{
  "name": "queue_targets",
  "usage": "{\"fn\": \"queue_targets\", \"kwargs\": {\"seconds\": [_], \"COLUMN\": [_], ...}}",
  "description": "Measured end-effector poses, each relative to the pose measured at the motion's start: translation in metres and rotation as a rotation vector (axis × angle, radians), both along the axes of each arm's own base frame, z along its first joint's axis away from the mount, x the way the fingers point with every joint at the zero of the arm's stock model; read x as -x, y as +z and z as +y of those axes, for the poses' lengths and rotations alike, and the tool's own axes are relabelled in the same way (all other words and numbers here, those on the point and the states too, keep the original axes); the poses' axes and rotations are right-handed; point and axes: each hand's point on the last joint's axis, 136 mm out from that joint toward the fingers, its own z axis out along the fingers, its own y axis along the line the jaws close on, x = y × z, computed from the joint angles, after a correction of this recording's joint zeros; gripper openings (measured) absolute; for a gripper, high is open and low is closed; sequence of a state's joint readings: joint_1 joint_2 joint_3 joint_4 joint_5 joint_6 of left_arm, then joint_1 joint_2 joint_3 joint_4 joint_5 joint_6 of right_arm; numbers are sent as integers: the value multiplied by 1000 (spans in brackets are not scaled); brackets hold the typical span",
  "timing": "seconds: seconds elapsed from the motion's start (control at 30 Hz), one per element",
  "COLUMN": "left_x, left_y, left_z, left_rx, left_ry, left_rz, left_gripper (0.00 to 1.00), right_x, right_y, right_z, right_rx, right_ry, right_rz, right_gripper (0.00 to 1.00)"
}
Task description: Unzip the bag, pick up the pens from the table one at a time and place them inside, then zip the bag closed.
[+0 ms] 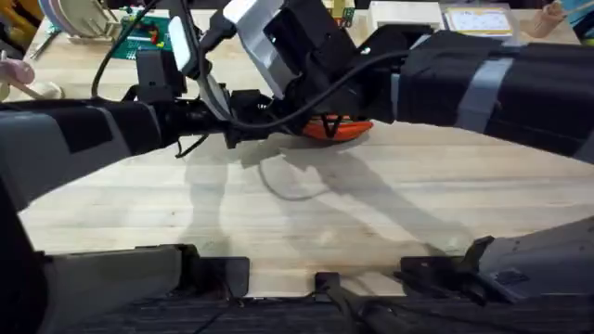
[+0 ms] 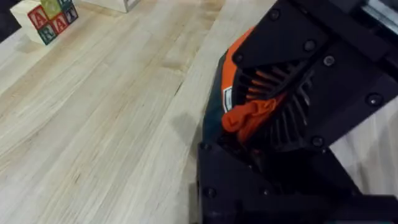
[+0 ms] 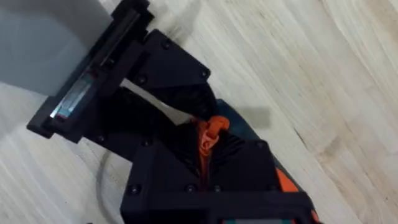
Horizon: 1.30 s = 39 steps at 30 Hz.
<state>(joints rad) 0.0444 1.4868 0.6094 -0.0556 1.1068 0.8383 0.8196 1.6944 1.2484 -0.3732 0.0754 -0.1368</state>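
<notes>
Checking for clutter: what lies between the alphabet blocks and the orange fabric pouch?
Bare light wooden plank table, seen in the left wrist view, between the alphabet blocks and orange fabric pouch.

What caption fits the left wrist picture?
Two black grippers meet over the orange bag on the wooden table, letter blocks behind.

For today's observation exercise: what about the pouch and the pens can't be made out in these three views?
- Bag: overhead, both arms cover most of it; zipper state unreadable.
- Pens: cannot tell if inside or under the arms.
- Left hand, right hand: wrist views, orange fabric bunched between fingers; pull tab or cloth unclear.
</notes>
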Motion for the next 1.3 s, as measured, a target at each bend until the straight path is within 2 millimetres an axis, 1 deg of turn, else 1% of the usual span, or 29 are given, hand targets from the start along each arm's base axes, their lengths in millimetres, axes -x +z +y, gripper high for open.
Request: {"fn": "queue_targets", "kwargs": {"seconds": [0.5, 0.67, 0.93, 1.3], "left_x": [0, 1, 1, 4], "left_y": [1, 8, 25, 33], "left_z": [0, -3, -12, -19], "left_rx": [4, 31, 79, 106], "left_ry": [-3, -24, -80, -118], "left_rz": [-1, -18, -62, -77], "left_gripper": [61, 60, 56, 45], "right_x": [0, 0, 1, 2], "right_y": [2, 11, 31, 40], "right_z": [-1, -7, -23, -36], "right_rx": [2, -13, -67, -114], "right_ry": [10, 12, 3, 4], "right_rz": [-6, -2, 19, 56], "right_gripper": [30, 31, 30, 32]}}
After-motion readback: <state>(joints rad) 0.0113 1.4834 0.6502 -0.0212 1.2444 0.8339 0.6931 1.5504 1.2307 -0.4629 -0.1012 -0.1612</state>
